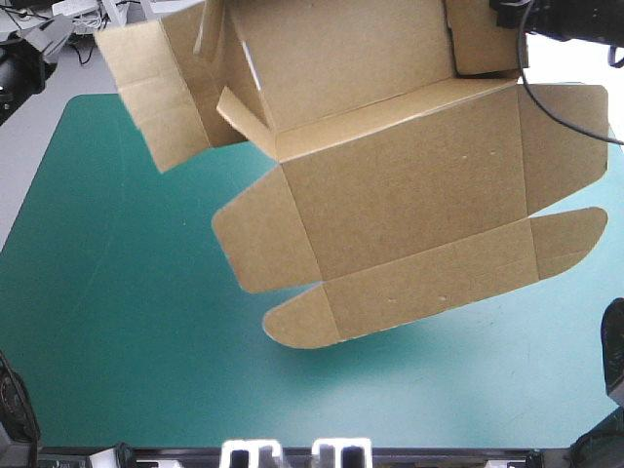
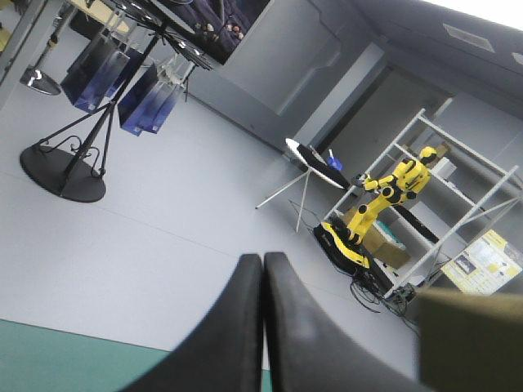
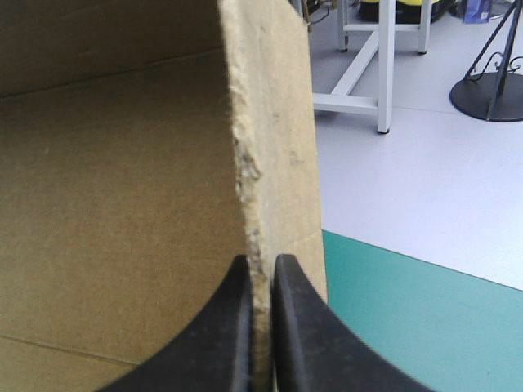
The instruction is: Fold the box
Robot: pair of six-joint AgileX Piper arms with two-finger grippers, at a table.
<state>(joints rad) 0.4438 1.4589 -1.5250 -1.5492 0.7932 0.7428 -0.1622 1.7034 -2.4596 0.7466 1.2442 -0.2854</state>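
The brown box (image 1: 409, 185) is an unfolded cut sheet hanging in the air over the teal-green cover, its flaps spread and its far part rising out of the high view. My right gripper (image 3: 261, 260) is shut on the box (image 3: 114, 188), pinching one edge of the board between its black fingers. In the high view it sits at the sheet's far right corner (image 1: 512, 14). My left gripper (image 2: 262, 257) is shut with nothing in it and points level out past the table's edge. A brown corner of board (image 2: 470, 339) shows beside it.
The teal-green cover (image 1: 117, 322) lies bare under and around the lifted sheet, with the sheet's shadow near the front middle. Grey floor borders the table beyond its left edge (image 1: 29, 166). A strip of the cover (image 2: 49, 359) shows under the left gripper.
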